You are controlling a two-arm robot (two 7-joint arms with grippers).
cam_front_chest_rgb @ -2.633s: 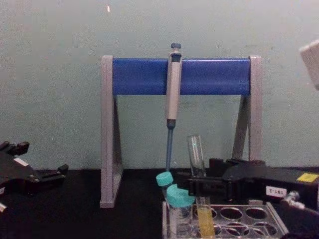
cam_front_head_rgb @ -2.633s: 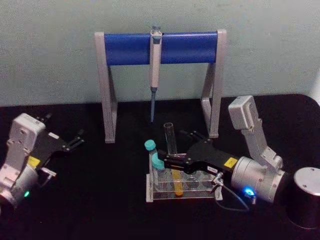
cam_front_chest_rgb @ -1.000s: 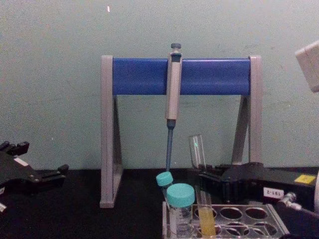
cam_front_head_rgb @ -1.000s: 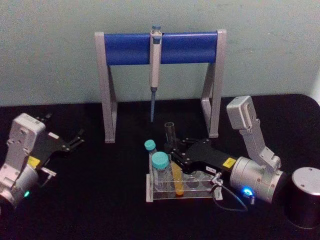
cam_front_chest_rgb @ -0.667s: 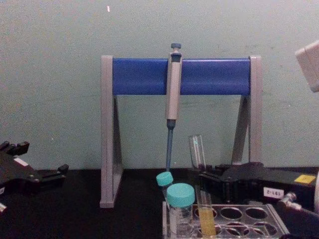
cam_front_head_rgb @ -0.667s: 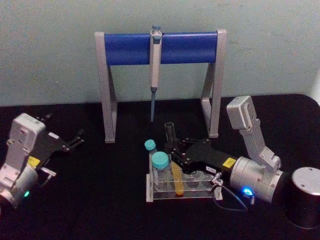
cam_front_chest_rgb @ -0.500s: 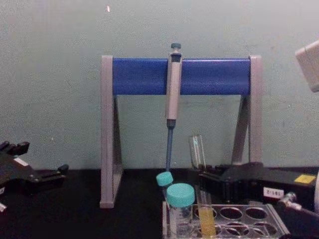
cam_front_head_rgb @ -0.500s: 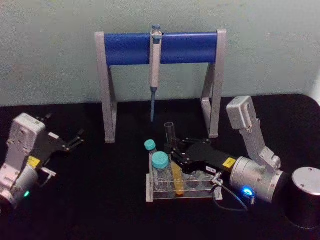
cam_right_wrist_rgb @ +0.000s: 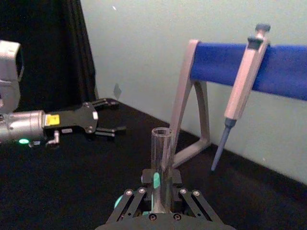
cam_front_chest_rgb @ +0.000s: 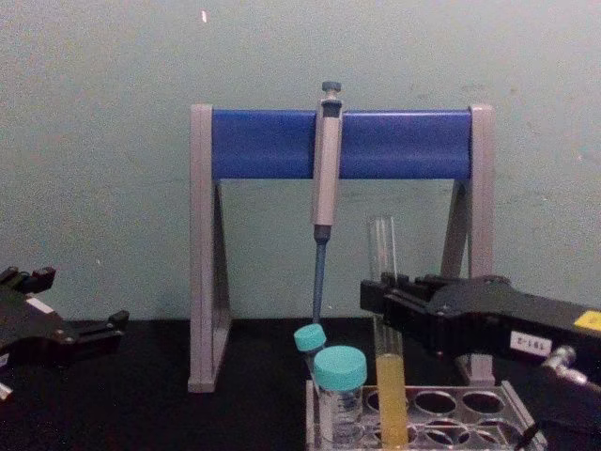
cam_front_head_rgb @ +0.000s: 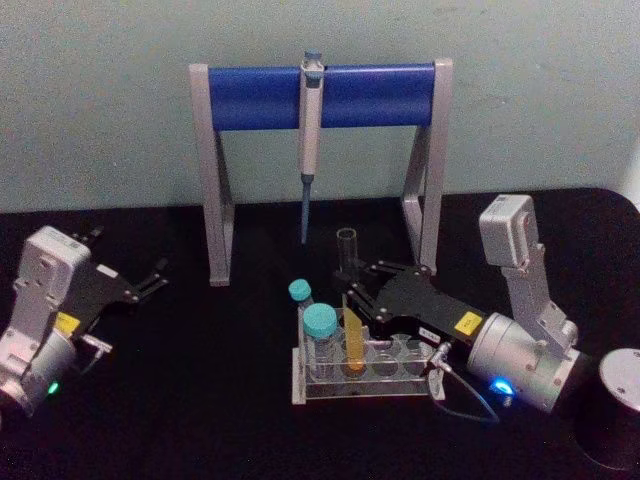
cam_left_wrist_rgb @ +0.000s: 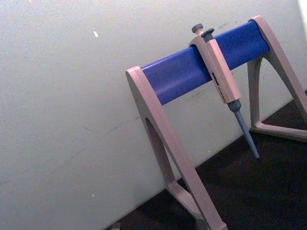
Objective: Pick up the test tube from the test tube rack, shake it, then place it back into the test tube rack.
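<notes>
The test tube (cam_front_head_rgb: pixel 350 300) stands upright, clear glass with yellow liquid in its lower part. My right gripper (cam_front_head_rgb: pixel 358 295) is shut on its middle, reaching in from the right. In the chest view the test tube (cam_front_chest_rgb: pixel 386 329) has its round bottom still down in a front-left hole of the test tube rack (cam_front_chest_rgb: pixel 515 415), with my right gripper (cam_front_chest_rgb: pixel 385 303) clamped above the liquid. The right wrist view shows the open top of the test tube (cam_right_wrist_rgb: pixel 161 153) rising between the fingers. The test tube rack (cam_front_head_rgb: pixel 400 390) sits at table centre. My left gripper (cam_front_head_rgb: pixel 150 280) rests open at the far left.
Two teal-capped vials (cam_front_head_rgb: pixel 318 330) stand in the rack's left end, right beside the tube. Behind is a grey-legged stand with a blue crossbar (cam_front_head_rgb: pixel 320 95) holding a grey pipette (cam_front_head_rgb: pixel 309 140). A grey cylinder (cam_front_head_rgb: pixel 620 405) stands at the right edge.
The tube leaned left in the rack; now it stands upright and higher. My right gripper has risen with it and shifted slightly right. The left arm has not moved.
</notes>
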